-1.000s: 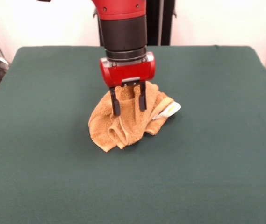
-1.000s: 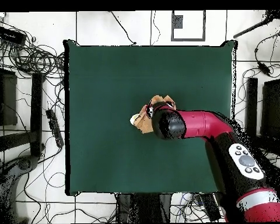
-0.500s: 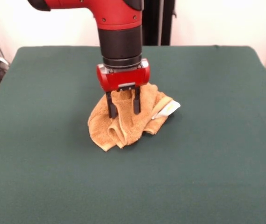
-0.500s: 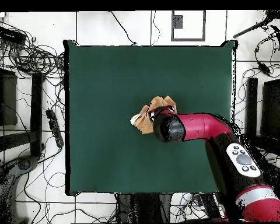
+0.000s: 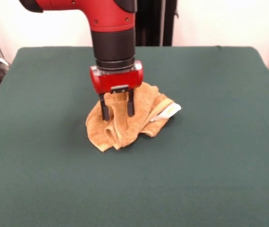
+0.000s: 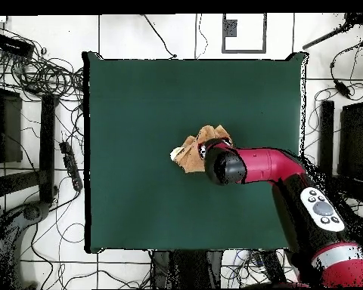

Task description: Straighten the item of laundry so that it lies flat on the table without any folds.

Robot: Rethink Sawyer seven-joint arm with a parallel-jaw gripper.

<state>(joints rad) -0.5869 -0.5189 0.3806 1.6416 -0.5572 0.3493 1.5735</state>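
The golden-orange towel (image 5: 141,118) lies crumpled in a heap near the middle of the dark green table (image 5: 210,156), with its white tag (image 5: 169,112) sticking out at the right. My gripper (image 5: 117,109) stands upright over the towel's left part. Its two black fingers (image 5: 104,108) flank a raised fold of cloth that fills the gap between them. In the overhead view the towel (image 6: 190,151) shows just beside the arm's wrist (image 6: 224,166), which hides the gripper itself.
The table (image 6: 139,98) stretches wide on all sides of the towel. Cables (image 6: 33,72) and black stands (image 6: 3,128) lie on the floor around the table. The arm reaches in from the lower right of the overhead view.
My gripper has moved left in the front view, and the towel has shifted slightly left with it. The fold between the fingers stands a little higher.
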